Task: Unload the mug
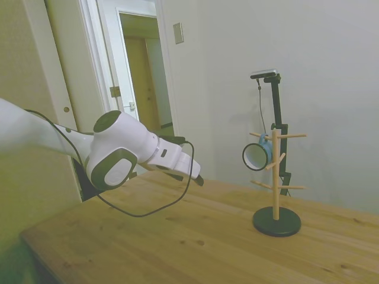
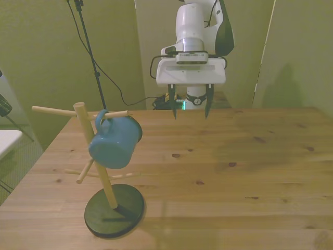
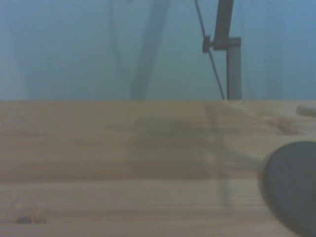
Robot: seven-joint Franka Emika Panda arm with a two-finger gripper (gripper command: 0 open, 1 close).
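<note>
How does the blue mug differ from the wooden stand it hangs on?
The mug is light blue and rounded; the stand is pale thin wooden sticks on a dark round base. The mug hangs tilted off a peg by its handle; the stand rises from the table. Both are far from the open gripper.

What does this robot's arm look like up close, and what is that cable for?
The arm is glossy white with rounded joints and grey patches. A thin black cable loops under it; its purpose isn't visible. The gripper has a flat white body and two slim dark fingers.
</note>
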